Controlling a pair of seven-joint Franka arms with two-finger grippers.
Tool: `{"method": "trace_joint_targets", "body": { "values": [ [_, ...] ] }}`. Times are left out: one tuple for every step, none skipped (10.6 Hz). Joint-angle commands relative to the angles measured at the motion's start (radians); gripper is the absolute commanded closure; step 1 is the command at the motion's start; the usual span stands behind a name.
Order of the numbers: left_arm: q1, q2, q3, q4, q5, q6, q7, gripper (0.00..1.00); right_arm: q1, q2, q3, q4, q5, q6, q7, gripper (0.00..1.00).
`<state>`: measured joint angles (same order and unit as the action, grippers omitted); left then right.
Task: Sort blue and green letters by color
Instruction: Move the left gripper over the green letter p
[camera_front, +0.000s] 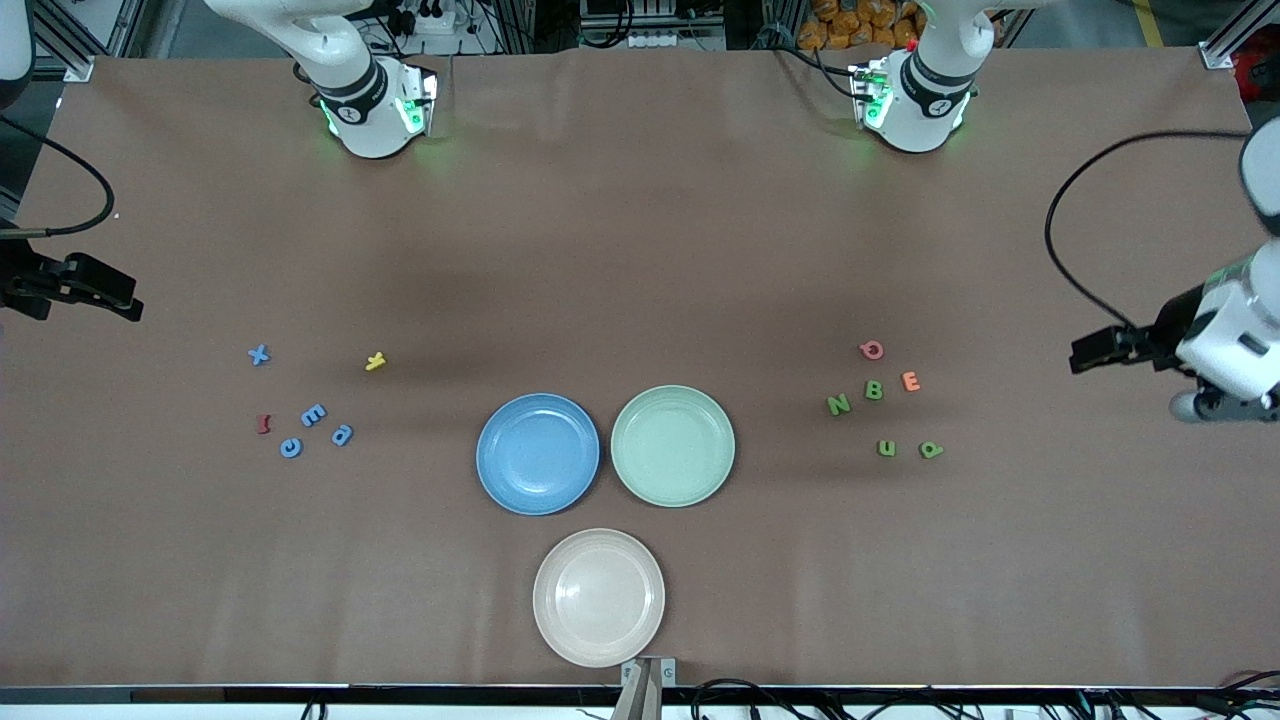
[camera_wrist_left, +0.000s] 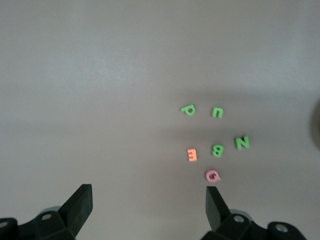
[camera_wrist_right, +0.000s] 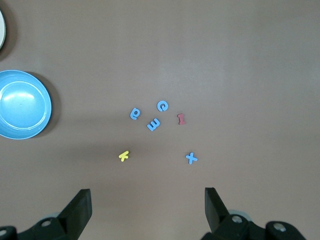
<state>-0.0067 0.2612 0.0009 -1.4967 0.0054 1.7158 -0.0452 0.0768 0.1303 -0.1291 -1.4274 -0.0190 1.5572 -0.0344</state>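
Open at table ends: left gripper (camera_wrist_left: 149, 205), right gripper (camera_wrist_right: 148, 207).

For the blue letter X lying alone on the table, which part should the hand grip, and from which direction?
Probably from straight above: the blue X lies flat on the table, apart from the other letters. The right hand, open, could close across the X's center, fingers entering two facing notches between its strokes. The left hand moves, open.
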Motion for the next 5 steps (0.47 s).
{"method": "trace_joint_targets", "body": {
  "values": [
    [0.001, 0.104, 0.001, 0.012, -0.025, 0.079, -0.083, 0.00, 0.001, -0.001, 0.000, 0.002, -0.004, 0.001, 0.014, 0.00],
    [-0.007, 0.122, 0.001, 0.012, -0.025, 0.096, -0.111, 0.00, 0.001, -0.001, 0.000, 0.001, -0.006, 0.001, 0.014, 0.00],
    [-0.012, 0.145, -0.001, 0.012, -0.025, 0.125, -0.129, 0.00, 0.001, -0.001, 0.000, 0.002, -0.006, 0.001, 0.014, 0.00],
    [-0.016, 0.171, -0.002, 0.009, -0.025, 0.157, -0.130, 0.00, 0.001, -0.001, 0.000, 0.001, -0.006, 0.001, 0.014, 0.00],
    [-0.030, 0.194, -0.004, 0.007, -0.019, 0.172, -0.142, 0.00, 0.001, -0.001, 0.000, 0.001, -0.006, 0.001, 0.014, 0.00]
  ]
}}
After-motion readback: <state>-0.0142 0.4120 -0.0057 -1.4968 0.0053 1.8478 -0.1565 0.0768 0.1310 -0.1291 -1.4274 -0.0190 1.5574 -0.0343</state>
